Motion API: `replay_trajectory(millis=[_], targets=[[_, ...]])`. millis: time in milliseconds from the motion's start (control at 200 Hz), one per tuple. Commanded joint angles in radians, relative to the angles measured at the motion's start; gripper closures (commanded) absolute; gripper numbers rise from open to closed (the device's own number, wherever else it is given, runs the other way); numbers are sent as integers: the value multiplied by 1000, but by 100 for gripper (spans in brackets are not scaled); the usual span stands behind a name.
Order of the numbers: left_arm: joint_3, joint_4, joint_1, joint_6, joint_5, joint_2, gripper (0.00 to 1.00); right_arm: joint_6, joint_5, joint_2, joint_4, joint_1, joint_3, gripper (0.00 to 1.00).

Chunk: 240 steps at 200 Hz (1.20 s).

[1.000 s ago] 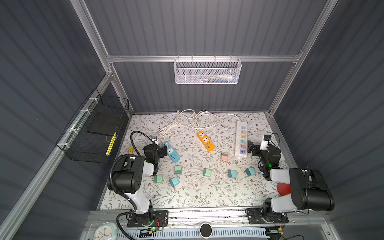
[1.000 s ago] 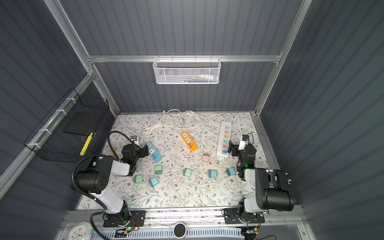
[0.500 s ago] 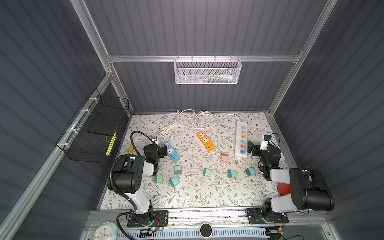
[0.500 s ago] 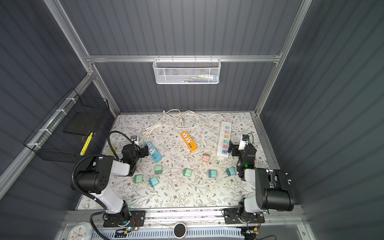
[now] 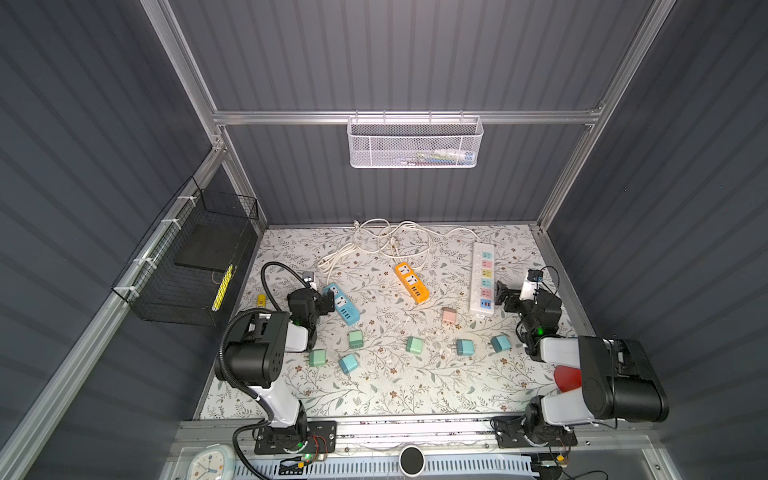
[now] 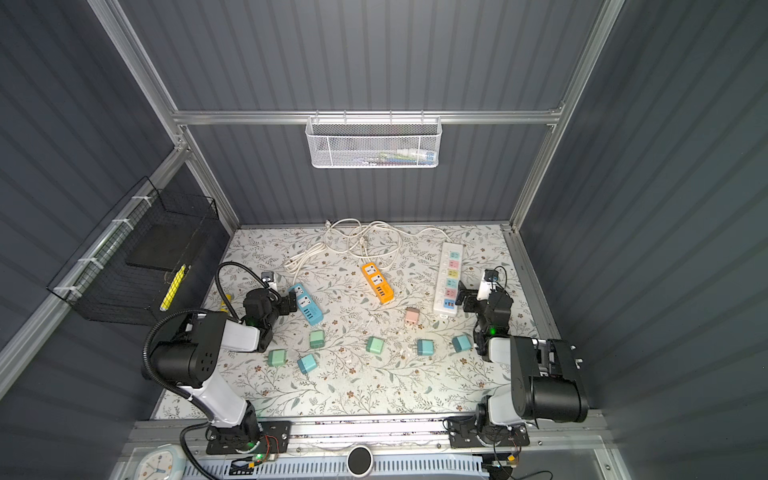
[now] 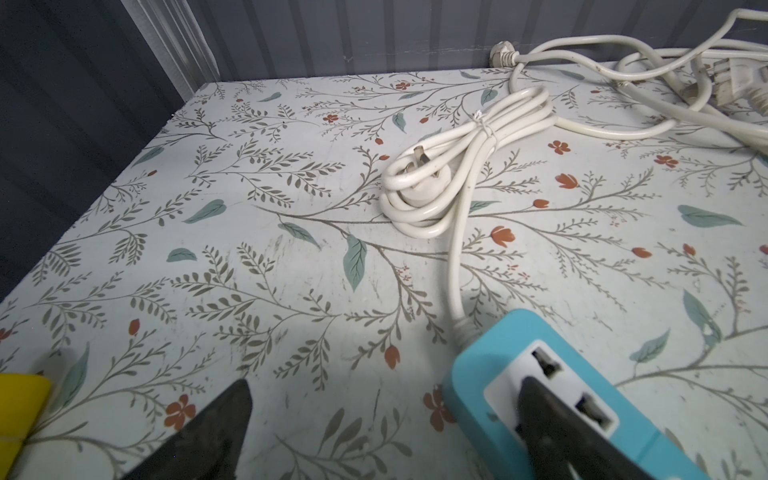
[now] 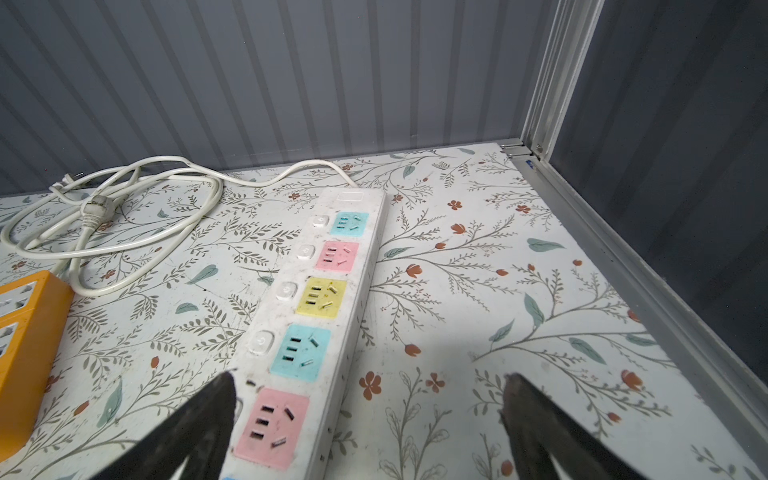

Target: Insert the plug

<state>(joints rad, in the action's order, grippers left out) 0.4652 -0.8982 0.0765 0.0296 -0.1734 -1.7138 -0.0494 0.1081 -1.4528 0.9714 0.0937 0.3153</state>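
Mat (image 5: pixel 395 388) bare at 6 o'clock; left gripper (image 7: pixel 386 384) (9 o'clock) gapes empty, partly over blue strip (image 7: pixel 490 353), right gripper (image 8: pixel 369 378) (3 o'clock) likewise over white strip (image 8: pixel 365 266).

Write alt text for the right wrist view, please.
A long white power strip with pastel sockets lies on a floral mat, by the open, empty right hand. An orange power strip lies beside it, with looped white cable beyond.

Floral-patterned mat (image 5: pixel 395 386), blue power strip (image 5: pixel 344 304), orange power strip (image 5: pixel 411 281), white strip (image 5: pixel 483 278) with pastel sockets, pink plug (image 5: pixel 449 316)
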Motion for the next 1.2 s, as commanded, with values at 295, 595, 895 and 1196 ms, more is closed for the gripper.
replay_trajectory(millis=[295,595,895,1196], targets=[[122,318,-7,12,69,262,0,66,-24,146,-345,-66,146,1],[569,1021,-4,-209,139,500,0,-221,-307,268,-1260,-306,791,1],[551,1092,-7,-539,162,638,0,-393,-32,143,-1482,-270,965,8],[536,1402,31,-602,226,548,20,-247,-37,57,-1644,-494,1036,9]])
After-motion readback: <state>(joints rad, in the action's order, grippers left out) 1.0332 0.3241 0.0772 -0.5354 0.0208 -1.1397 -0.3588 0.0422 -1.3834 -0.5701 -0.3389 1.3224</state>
